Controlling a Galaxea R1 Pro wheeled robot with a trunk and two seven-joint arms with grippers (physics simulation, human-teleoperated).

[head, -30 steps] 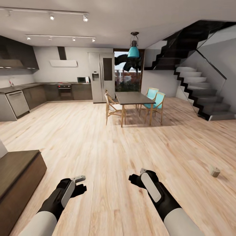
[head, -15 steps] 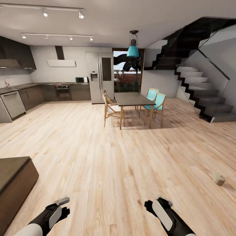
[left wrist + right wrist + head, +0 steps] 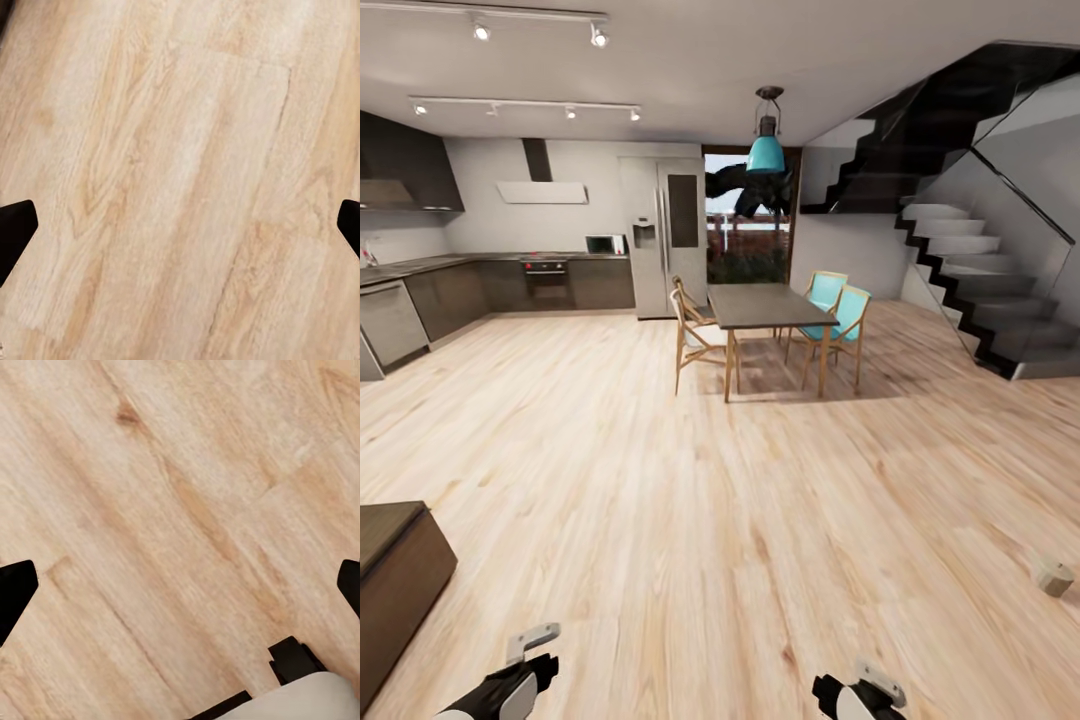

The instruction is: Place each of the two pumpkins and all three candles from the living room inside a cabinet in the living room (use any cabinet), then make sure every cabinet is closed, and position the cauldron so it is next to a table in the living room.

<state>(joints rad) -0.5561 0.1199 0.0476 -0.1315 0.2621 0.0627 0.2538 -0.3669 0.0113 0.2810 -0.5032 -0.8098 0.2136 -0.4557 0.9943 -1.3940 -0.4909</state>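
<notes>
One beige candle [image 3: 1054,577] lies tipped on the wood floor at the far right of the head view. The dark-brown cabinet [image 3: 395,575] shows just its corner at the lower left. My left gripper [image 3: 525,655] and right gripper [image 3: 860,692] peek in at the bottom edge, both far from the candle. In the wrist views the left gripper [image 3: 180,229] and right gripper [image 3: 180,585] are open, fingertips wide apart over bare floor, holding nothing. The pumpkins and the cauldron are out of view.
A dining table [image 3: 765,305] with wooden and teal chairs [image 3: 840,315] stands mid-room ahead. Kitchen counters [image 3: 420,300] and a fridge [image 3: 665,235] line the back left. A dark staircase [image 3: 970,290] rises at the right. A black and pale robot part [image 3: 296,682] edges into the right wrist view.
The camera has moved: the whole picture shifted, both arms sank to the bottom edge, the cabinet slid further off at the left and the candle toward the lower right.
</notes>
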